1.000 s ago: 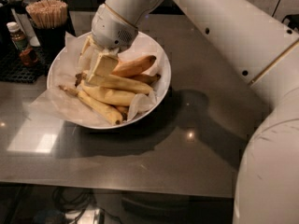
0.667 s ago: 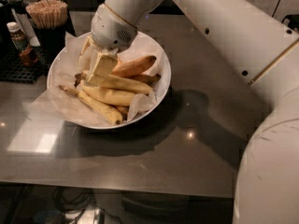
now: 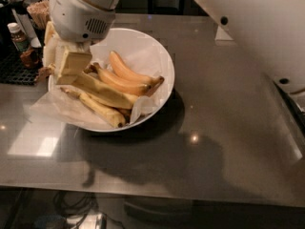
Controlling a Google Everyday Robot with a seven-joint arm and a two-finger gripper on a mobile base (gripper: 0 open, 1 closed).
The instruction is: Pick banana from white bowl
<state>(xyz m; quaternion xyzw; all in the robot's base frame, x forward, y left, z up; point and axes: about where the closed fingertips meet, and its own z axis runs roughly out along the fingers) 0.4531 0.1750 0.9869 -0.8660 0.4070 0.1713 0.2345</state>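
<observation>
**Claw shifted to left rim of bowl; banana being lifted**

- Change: a second ago the claw (image 3: 64, 71) sat further in over the fruit. It now stands at the upper left of the frame, at the left rim of the white bowl (image 3: 168, 74), and the arm fills more of the top right.
- The banana at the claw has shifted toward the left rim, its claw end raised.
- The banana (image 3: 102, 92) is being lifted from the bowl, running from the claw down toward centre. Its dark stem pokes out left of the claw.
- Claw state: clenched. It is gripping the stem end.
- Judgement: pick now at the lift stage.

Counts:
- White bowl: 1, on the surface (image 3: 228, 128).
- Crinkled paper liner (image 3: 51, 110): 1.
- Bananas: 4 plain, namely the olive one, two orange curved, one yellow below. Possibly a fifth tucked under.
- Capped bottle (image 3: 19, 37): 1, upper left.
</observation>
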